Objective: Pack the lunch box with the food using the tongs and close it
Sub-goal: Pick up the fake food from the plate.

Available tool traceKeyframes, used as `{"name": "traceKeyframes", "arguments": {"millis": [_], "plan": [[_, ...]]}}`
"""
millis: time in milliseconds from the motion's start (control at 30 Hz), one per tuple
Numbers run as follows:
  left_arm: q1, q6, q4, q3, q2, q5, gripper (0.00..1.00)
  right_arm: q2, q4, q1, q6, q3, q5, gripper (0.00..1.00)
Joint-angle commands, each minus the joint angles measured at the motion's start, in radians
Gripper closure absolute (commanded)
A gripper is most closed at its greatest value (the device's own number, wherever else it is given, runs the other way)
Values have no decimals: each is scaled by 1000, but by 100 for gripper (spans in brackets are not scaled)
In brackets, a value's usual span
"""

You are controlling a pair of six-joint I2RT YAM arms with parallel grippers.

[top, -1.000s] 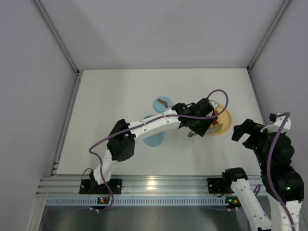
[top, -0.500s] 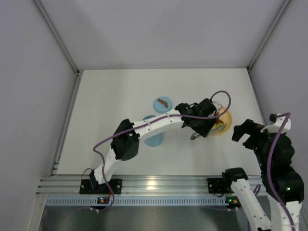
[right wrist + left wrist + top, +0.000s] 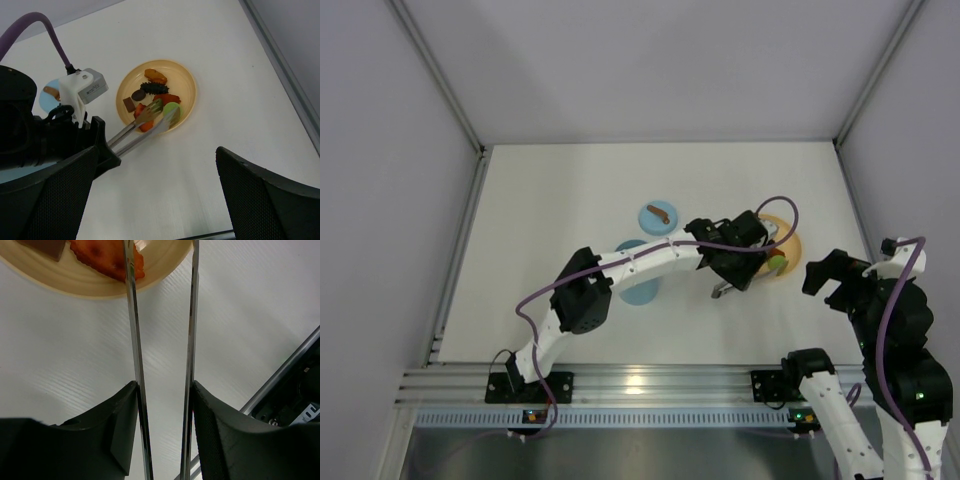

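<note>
My left gripper (image 3: 162, 390) is shut on the tongs (image 3: 142, 127), one finger pressing on each thin silvery arm (image 3: 134, 340). The tong tips reach over the orange-yellow plate (image 3: 189, 85), straddling a red-orange piece (image 3: 146, 126) beside the round green piece (image 3: 172, 109) of the food. Dark brown and orange pieces (image 3: 150, 87) lie farther back on the plate. The light blue lunch box (image 3: 642, 291) stands partly under the left arm, with its lid (image 3: 658, 214) and brown handle lying flat behind it. My right gripper (image 3: 157, 155) is open and holds nothing, hovering near the plate.
The plate (image 3: 788, 240) sits right of centre, close to the right arm (image 3: 880, 320). A metal rail (image 3: 280, 375) runs along the table's near edge. White walls enclose the table at the back and on both sides.
The left wrist has shifted a little toward the near side, and the green piece now shows beside it in the top view. The right arm has not moved.
</note>
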Motion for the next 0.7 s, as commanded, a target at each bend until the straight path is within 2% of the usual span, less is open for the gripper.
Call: {"name": "traceKeyframes", "arguments": {"millis": [0,433,667], "plan": [[-7,3,38,-2,-54,23,50,-7,-22,-12,-13,18,3,0],[-12,14,34,6,-45,32,52,-8,-22,-12,-11,15,3,1],[-12,12,29,43,-29,57,59,-5,-22,-12,-11,16,5,0]]}}
